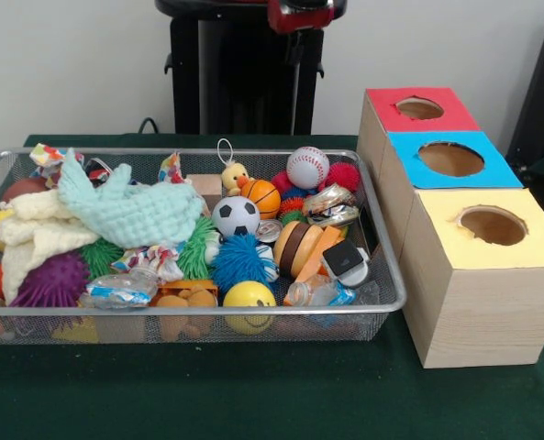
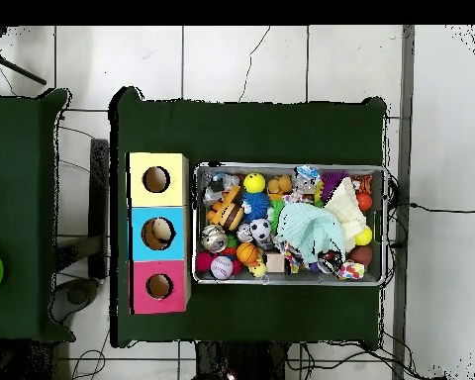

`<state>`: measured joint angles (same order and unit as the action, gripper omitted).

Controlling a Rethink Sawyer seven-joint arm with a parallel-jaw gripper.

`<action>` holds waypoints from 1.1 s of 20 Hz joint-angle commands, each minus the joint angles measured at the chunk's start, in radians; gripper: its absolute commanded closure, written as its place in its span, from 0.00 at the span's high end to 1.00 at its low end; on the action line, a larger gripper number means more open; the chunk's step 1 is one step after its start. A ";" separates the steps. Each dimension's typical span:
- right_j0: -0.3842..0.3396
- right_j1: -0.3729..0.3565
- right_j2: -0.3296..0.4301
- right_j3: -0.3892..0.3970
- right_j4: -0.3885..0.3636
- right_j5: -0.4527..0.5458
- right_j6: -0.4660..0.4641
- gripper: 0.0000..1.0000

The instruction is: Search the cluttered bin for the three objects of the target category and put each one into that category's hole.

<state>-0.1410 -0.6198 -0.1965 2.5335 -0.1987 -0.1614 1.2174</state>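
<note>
- the gripper point(image 1: 299, 14) shows only as a red part at the top edge of the front view, behind the bin point(image 1: 382, 309). i cannot tell if it is open or closed, and it holds nothing that i can see.
- the task does not name the category, so the target things are not certain. in my judgement they are still in the bin. three sport balls lie close together toward its back right: baseball point(image 1: 307, 168), basketball point(image 1: 261, 197) and soccer ball point(image 1: 236, 217).
- to do the search well, i would come straight down on a thing that lies on top and free, like the baseball. the soccer ball touches its neighbours and could roll away.
- the cloth point(image 1: 125, 211) covers much of one side. it may hide things and may need to be lifted away.
- the overhead view looks into the holes: the blue hole point(image 2: 159, 234) shows something pale inside, while the other two look dark.
- the front view shows which things lie on top of which.
</note>
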 commanded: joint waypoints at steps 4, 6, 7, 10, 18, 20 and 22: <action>0.018 -0.237 0.050 0.015 0.010 0.302 0.139 0.00; 0.032 -0.271 0.060 0.002 0.039 0.345 0.159 0.00; 0.041 -0.286 0.066 -0.010 0.052 0.362 0.169 0.00; 0.072 -0.321 0.084 -0.062 0.083 0.433 0.185 0.00; 0.067 -0.266 0.201 -0.186 0.089 0.426 0.129 0.00; 0.089 -0.233 0.182 -0.223 0.108 0.445 0.161 0.00; 0.053 -0.214 0.232 -0.237 0.114 0.428 0.144 0.00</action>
<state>-0.0536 -0.9100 -0.1353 2.5407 -0.1646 0.2279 1.2174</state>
